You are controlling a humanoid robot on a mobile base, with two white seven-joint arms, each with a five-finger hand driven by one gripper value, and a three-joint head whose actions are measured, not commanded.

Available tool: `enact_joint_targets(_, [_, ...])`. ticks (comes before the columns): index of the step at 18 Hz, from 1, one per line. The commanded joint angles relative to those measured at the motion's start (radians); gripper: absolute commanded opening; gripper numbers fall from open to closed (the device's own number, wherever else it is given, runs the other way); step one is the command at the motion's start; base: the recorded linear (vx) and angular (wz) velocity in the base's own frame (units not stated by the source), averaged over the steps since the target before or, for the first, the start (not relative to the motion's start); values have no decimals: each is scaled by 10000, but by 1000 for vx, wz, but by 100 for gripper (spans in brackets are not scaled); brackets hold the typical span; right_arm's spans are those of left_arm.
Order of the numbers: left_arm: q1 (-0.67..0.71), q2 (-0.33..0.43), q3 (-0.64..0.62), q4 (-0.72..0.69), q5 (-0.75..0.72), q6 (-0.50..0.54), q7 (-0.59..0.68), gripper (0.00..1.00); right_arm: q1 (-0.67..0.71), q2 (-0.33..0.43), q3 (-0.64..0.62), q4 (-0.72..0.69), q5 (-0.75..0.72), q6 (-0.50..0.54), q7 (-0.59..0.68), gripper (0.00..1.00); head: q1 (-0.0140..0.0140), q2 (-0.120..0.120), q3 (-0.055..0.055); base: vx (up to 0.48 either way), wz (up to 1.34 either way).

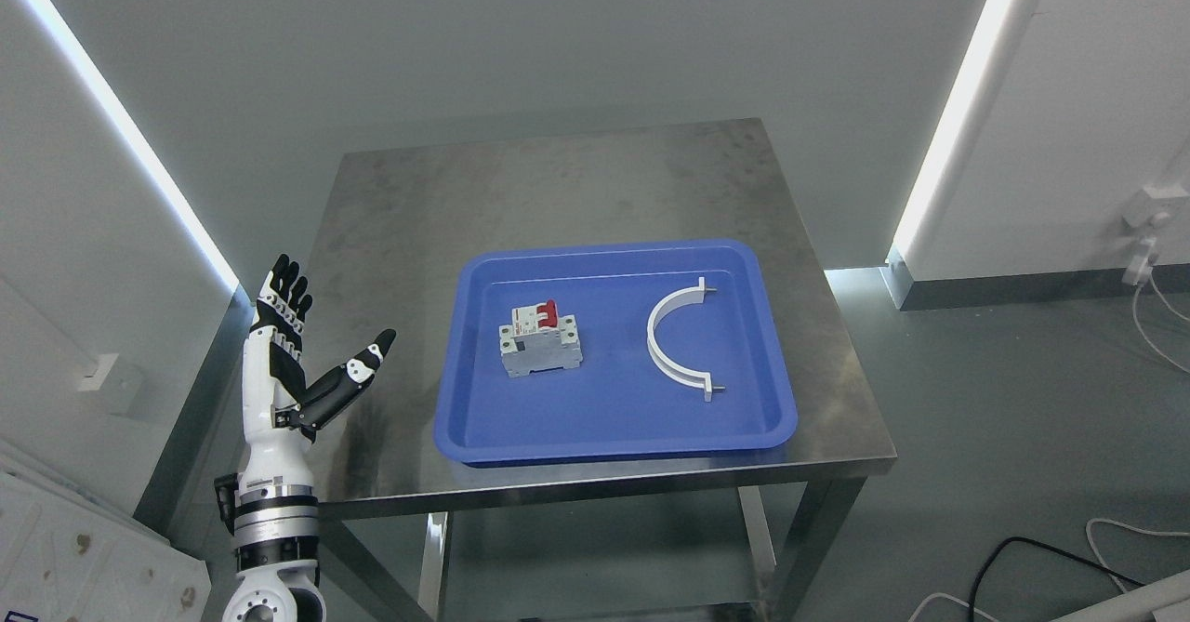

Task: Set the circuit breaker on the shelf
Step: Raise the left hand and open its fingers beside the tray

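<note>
Circuit breaker (541,339): grey moulded block, red toggle on top, lying left of centre in blue tray (614,436) on desk (390,231); judged rigid, compact, moderately light; best gripped across flat side faces. Left robot hand (302,352): fingers spread wide, nothing held, left of tray

A table (595,176) is set in the middle of the view, with a tray (483,436) laid on its front half, closer to the front edge than the back. Two things are kept inside the tray – a circuit breaker (540,338) in the left half and a curved bracket (677,338) in the right half, well apart from each other. The left hand (297,352) is held up just off the table's left edge, left of the tray – nothing is touched by it. Cables (1023,566) are left on the floor at lower right.
</note>
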Motion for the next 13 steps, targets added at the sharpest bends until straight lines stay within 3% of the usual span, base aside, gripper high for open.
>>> enact_joint_targets(1, [86,175,-205,-26,107,-3,6,100,153,-175,0,1,-7,-189,-2,100,0,0,0,0,0])
enact_joint_targets(8, [-434,175,-158,-26,107,12,-177,100,153,-175,0,1,8,-189,-2,100,0,0,0,0,0])
enact_joint_targets(13, [-1597,1806,-37,891,-198,428,-3102,100,153,-175,0,1,-7,-189,-2,100,0,0,0,0,0])
